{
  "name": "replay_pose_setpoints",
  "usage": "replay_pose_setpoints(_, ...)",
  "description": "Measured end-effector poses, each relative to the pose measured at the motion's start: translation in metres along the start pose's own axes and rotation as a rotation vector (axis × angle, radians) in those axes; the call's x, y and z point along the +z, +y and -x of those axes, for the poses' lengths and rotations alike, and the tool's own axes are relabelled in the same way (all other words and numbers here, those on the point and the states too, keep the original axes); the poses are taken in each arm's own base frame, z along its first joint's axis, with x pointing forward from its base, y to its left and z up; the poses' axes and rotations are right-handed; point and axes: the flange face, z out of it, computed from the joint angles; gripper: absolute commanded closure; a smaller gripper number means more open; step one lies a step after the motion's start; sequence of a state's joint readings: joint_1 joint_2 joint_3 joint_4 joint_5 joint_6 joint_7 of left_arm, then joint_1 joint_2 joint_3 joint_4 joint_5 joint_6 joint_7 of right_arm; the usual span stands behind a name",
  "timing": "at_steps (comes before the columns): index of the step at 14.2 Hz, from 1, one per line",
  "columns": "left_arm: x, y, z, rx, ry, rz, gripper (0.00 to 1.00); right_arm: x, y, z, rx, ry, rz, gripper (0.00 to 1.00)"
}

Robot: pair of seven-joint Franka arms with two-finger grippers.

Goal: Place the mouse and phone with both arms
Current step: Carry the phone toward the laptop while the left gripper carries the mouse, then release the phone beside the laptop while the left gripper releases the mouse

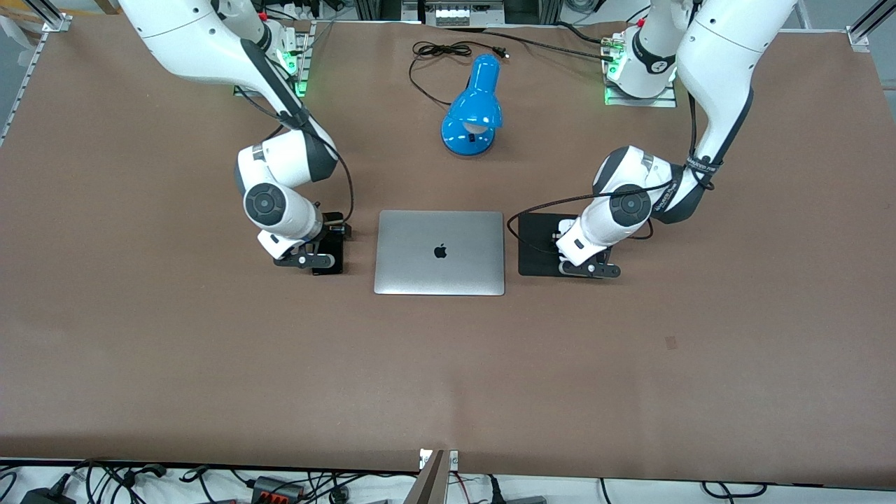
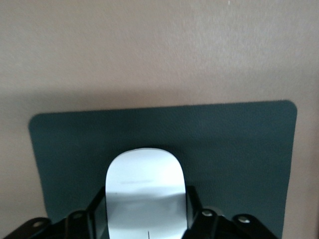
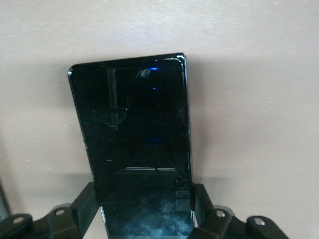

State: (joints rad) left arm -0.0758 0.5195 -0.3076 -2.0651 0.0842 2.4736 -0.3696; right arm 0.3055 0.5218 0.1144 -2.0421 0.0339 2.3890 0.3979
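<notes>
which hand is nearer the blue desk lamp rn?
Neither clearly, roughly equal. The left hand is low over the square black mouse pad, around the white oval mouse; the right hand grips the slim black phone. The blue desk lamp stands between the bases.

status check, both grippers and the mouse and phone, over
Left gripper astride mouse on mouse pad. Right gripper shut on phone, low beside laptop. Nothing in the way.

Readable marks: one logo, little else.
A black apple logo sits at the middle of the silver laptop [image 1: 439,252] lid. The left arm [image 1: 707,63] carries a black strap with white lettering near its elbow, perhaps a brand name, too small to read. The mouse [image 2: 145,191] bears a faint grey line of print, unreadable.
</notes>
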Motion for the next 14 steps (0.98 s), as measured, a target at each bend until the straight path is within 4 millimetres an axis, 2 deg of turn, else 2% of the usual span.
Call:
replay_pose_setpoints(2, -0.019, -0.008, -0.006, -0.014, 0.026, -0.003, 0.0, 0.0, -0.004, -0.001, -0.003, 0.003, -0.001, 0.46)
replay_pose_setpoints(4, -0.061, -0.023, -0.02, -0.045, 0.043, -0.017, 0.0, 0.0, -0.004, -0.001, -0.003, 0.002, -0.001, 0.45)
replay_pose_setpoints(5, -0.087, -0.033, -0.028, -0.053, 0.035, -0.043, 0.0, 0.0, -0.004, -0.001, -0.003, 0.003, -0.001, 0.26)
replay_pose_setpoints(6, -0.115, -0.043, -0.037, -0.037, 0.027, -0.103, 0.0, 0.0, -0.005, -0.001, -0.002, 0.003, -0.003, 0.0)
replay_pose_setpoints(8, -0.163, -0.059, -0.051, 0.033, 0.04, -0.267, 0.0, -0.001, -0.008, -0.002, 0.015, 0.01, -0.015, 0.0)
replay_pose_setpoints(9, -0.178, -0.063, -0.056, 0.071, 0.055, -0.325, 0.0, -0.003, -0.012, -0.003, 0.02, 0.023, -0.023, 0.0)
replay_pose_setpoints(10, -0.188, -0.065, -0.061, 0.1, 0.072, -0.356, 0.0, -0.01, -0.015, -0.008, 0.02, 0.044, -0.033, 0.0)
replay_pose_setpoints(12, -0.208, -0.069, -0.071, 0.139, 0.107, -0.367, 0.0, -0.039, -0.022, -0.02, 0.017, 0.091, -0.054, 0.0)
replay_pose_setpoints(13, -0.226, -0.076, -0.081, 0.142, 0.135, -0.362, 0.0, -0.072, -0.022, -0.027, 0.022, 0.107, -0.058, 0.0)
replay_pose_setpoints(14, -0.236, -0.082, -0.087, 0.132, 0.145, -0.361, 0.0, -0.092, -0.017, -0.029, 0.03, 0.108, -0.055, 0.0)
